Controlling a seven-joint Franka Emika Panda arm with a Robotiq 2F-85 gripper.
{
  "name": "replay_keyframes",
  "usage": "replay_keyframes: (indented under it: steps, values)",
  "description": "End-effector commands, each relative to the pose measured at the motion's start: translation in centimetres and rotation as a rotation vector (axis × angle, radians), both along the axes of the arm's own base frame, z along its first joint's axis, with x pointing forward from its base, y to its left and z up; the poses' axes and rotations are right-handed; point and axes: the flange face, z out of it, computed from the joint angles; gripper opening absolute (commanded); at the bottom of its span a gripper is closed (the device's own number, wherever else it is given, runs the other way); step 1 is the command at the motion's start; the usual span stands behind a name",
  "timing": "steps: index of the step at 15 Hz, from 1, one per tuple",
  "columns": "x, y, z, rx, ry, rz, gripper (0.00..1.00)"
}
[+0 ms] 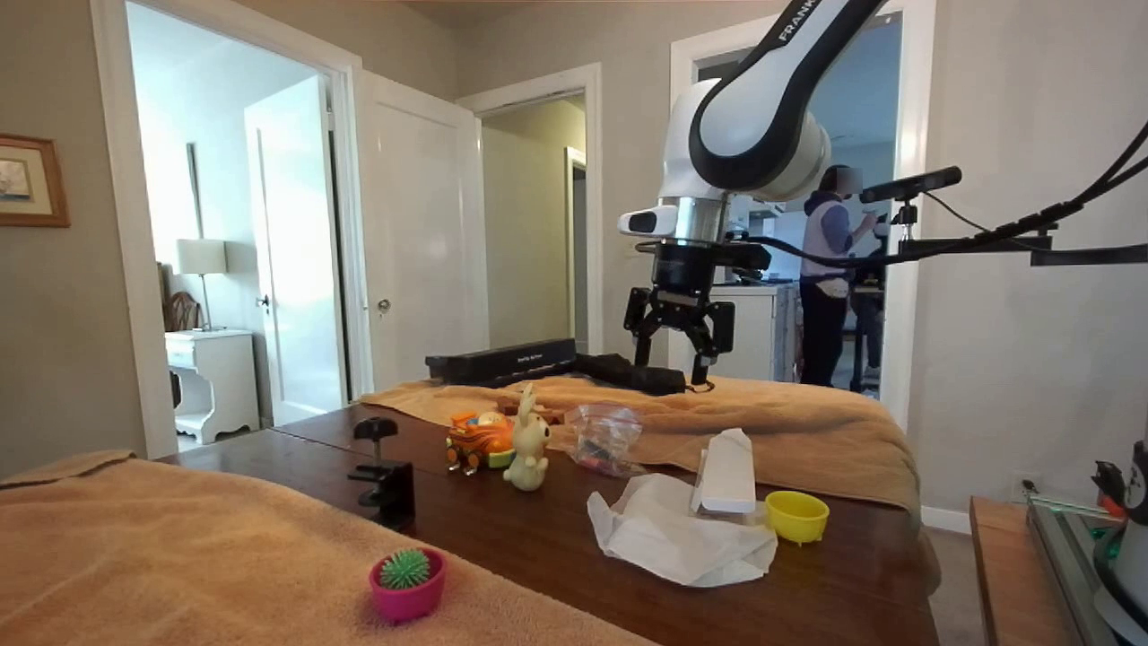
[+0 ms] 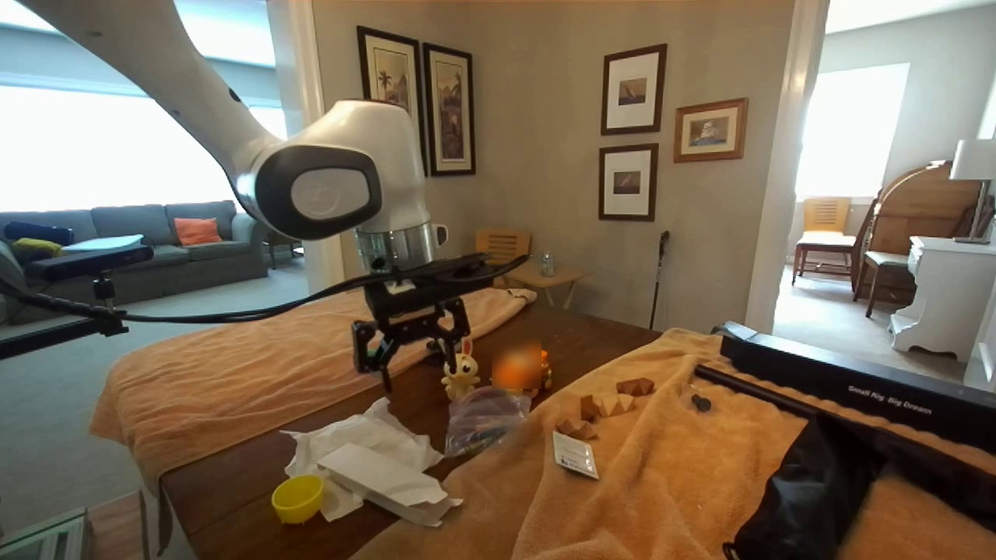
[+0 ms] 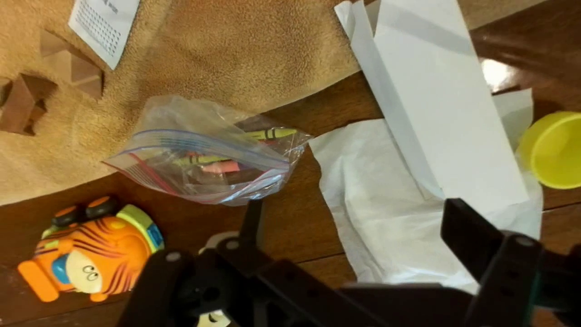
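Note:
My gripper (image 1: 671,366) is open and holds nothing, raised above the table in both exterior views (image 2: 420,372). In the wrist view its fingers (image 3: 356,213) are spread wide over a crumpled white sheet (image 3: 381,200) and bare dark wood. A long white box (image 3: 445,100) lies partly on the sheet. A clear zip bag (image 3: 213,159) with crayons lies beyond the left fingertip. An orange striped toy car (image 3: 95,254) is at the left. A pale rabbit toy (image 2: 461,376) stands near it, mostly hidden behind the gripper in the wrist view. A yellow cup (image 3: 558,150) is at the right.
Orange towels (image 1: 789,431) cover parts of the table. A black clamp (image 1: 386,475) and a pink pot with a green spiky ball (image 1: 408,588) stand nearer an exterior camera. Brown angular blocks (image 2: 587,408), a white packet (image 2: 574,455) and a black box (image 2: 856,389) lie on a towel.

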Motion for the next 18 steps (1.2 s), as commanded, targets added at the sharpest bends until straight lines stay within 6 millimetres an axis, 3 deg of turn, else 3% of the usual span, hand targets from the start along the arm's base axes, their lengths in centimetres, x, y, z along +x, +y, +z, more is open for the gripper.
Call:
replay_keyframes:
  steps: [1,5,6,8,11,18]
  values:
    - [0.6,1.9,-1.0,0.015,-0.010,-0.200,1.00]
    - [0.4,4.6,-1.6,0.125,0.063,-0.392,1.00]
    - [0.0,3.4,-1.6,0.070,0.035,-0.318,1.00]
    - [-0.1,4.4,-1.8,0.097,0.048,-0.353,1.00]
    - [-0.1,4.4,-1.8,0.101,0.050,-0.365,1.00]
    - [0.9,4.7,-1.2,0.150,-0.006,-0.776,1.00]
